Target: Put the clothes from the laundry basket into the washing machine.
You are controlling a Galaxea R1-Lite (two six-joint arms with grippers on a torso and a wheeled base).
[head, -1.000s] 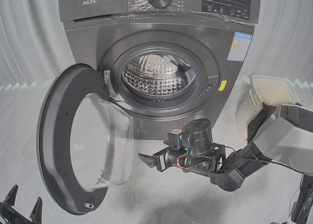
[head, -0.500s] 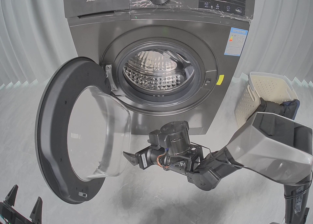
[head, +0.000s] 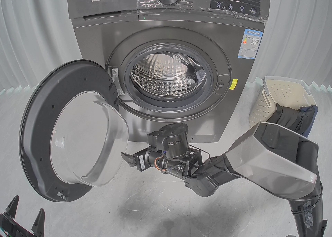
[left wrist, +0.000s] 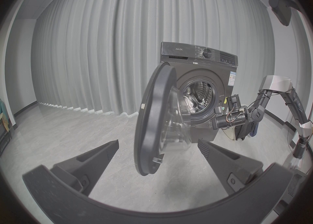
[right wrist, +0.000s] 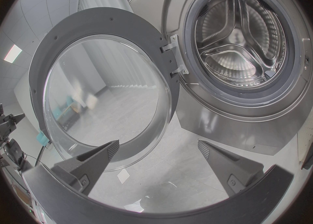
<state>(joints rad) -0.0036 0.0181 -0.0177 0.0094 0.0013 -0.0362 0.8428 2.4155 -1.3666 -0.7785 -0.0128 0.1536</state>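
Starting at my left, my left gripper (head: 27, 210) sits low with its black fingers spread wide. Its wrist view catches the round dark-grey door with bulging clear glass (left wrist: 153, 120) nearly edge-on, standing open from the grey front-loading washing machine (head: 166, 23). My right gripper (head: 127, 159) hangs near the door glass, below the opening, fingers wide and holding nothing, and its wrist view looks straight into the shiny steel drum (right wrist: 239, 35) with its three ribs. Farther right, the head view takes in the cream perforated plastic laundry basket (head: 276, 92) beside the machine, with the dark crumpled clothes (head: 294, 118) in it partly hidden behind my right arm.
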